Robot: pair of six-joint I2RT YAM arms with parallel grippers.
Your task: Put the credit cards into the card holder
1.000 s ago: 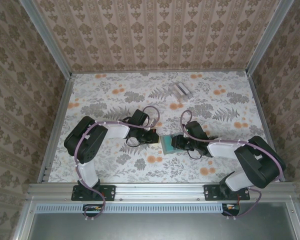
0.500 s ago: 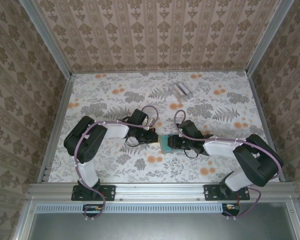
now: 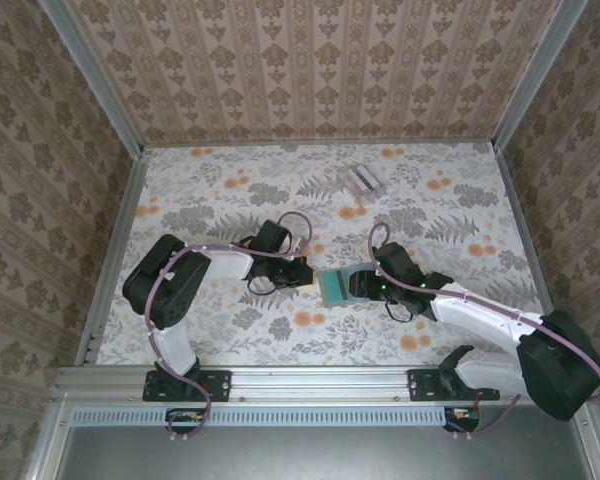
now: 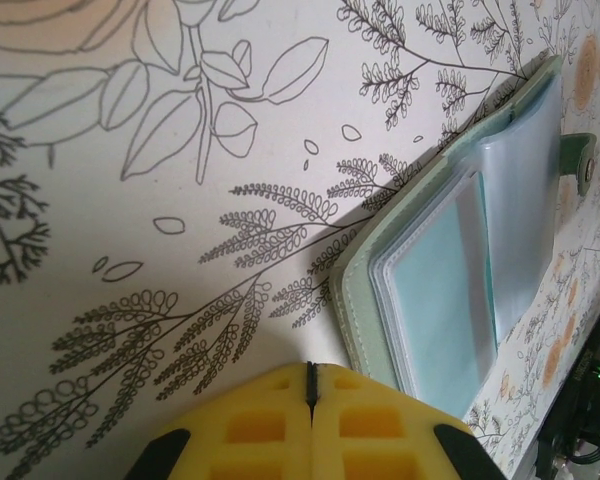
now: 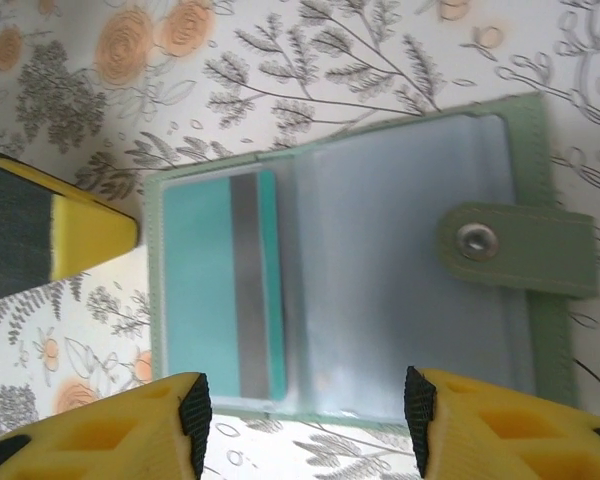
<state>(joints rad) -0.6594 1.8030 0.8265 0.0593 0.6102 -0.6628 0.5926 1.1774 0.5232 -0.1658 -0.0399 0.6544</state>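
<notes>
The card holder lies open and flat on the floral table between the two arms. In the right wrist view its green cover frames clear sleeves, and a snap tab sticks out on the right. A teal credit card with a grey stripe sits inside the left sleeve. My right gripper stands open just off the holder's near edge, holding nothing. My left gripper is shut and empty, its tip by the holder's outer edge; the card shows through the plastic.
A clear slotted stand sits at the back of the table, right of centre. Patterned walls and metal rails close in the table on three sides. Open floral tabletop lies to the left and behind.
My right gripper has opened and drawn back to the right off the holder, and the right arm's elbow has swung out. The left gripper and holder have stayed put.
</notes>
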